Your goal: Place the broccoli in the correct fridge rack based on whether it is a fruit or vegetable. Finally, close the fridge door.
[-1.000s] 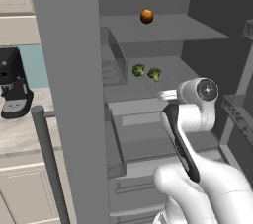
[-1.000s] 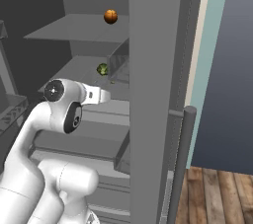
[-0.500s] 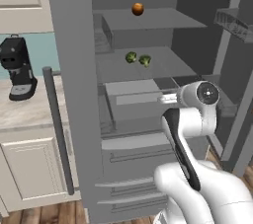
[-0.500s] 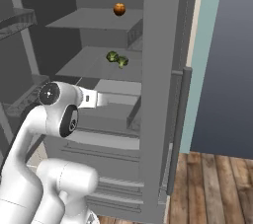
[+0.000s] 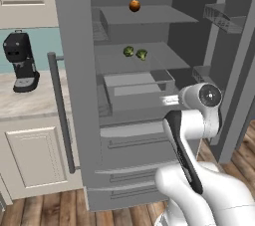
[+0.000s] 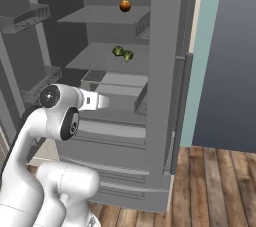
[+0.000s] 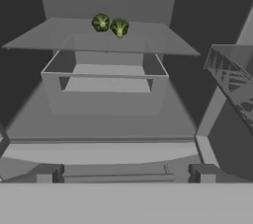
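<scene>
An open grey fridge (image 5: 79,95) stands in a rendered kitchen with its doors swung wide, and a white robot arm (image 5: 191,135) reaches toward it from the front. The gripper (image 6: 102,102) hangs in front of the fridge, level with the boxy grey drawer (image 5: 137,88), well short of the shelves; its fingers are spread wide and hold nothing. Two small dark green bumpy pieces sit side by side on the middle fridge rack (image 5: 164,58), a wide pale grey slab, near the middle of its width and toward its back edge. One is the broccoli (image 5: 142,54), showing a paler stem patch; the other green piece (image 5: 128,51) lies just beside it, on its left in the left base view, and whether the two touch cannot be told. In the hand view the same pair appears at the far edge of the rack, the broccoli (image 7: 119,27) on the right. The drawer juts forward directly below that rack. On the top shelf (image 5: 149,15), near its back edge, rests a small round orange fruit (image 5: 134,5). Small wire-look bins (image 5: 224,17) hang on the inside of the open door to the right. To the left of the fridge, a black coffee machine (image 5: 21,60) stands on a pale counter (image 5: 30,103) above white cabinet doors.
</scene>
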Tool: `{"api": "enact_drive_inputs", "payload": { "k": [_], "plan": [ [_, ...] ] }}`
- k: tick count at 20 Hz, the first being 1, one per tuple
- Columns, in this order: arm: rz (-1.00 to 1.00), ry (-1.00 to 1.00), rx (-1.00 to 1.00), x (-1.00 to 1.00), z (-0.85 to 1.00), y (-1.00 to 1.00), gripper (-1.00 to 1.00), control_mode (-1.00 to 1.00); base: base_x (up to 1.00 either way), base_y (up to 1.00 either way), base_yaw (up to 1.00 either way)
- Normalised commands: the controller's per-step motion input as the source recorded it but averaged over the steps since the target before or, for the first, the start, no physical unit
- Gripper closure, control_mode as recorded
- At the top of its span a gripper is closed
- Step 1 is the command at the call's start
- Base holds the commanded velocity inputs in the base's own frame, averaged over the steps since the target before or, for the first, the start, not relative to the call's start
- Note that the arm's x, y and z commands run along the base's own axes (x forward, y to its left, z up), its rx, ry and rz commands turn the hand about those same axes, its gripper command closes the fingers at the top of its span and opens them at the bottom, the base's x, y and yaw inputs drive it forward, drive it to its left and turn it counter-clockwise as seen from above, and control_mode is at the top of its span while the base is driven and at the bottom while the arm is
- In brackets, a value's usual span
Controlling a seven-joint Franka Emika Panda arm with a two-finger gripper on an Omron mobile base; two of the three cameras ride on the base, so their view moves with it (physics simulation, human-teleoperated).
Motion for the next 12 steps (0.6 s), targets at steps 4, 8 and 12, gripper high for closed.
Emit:
{"api": "enact_drive_inputs", "payload": {
  "k": [4,8,12],
  "plan": [
    [0.00,0.00,0.00,0.00,0.00,0.00,-1.00,1.00,-0.02,0.03,0.00],
    [0.00,0.00,0.00,0.00,0.00,0.00,-1.00,1.00,-0.18,0.00,0.00],
    [0.00,0.00,0.00,0.00,0.00,0.00,-1.00,1.00,-0.21,0.00,0.00]
  ]
}}
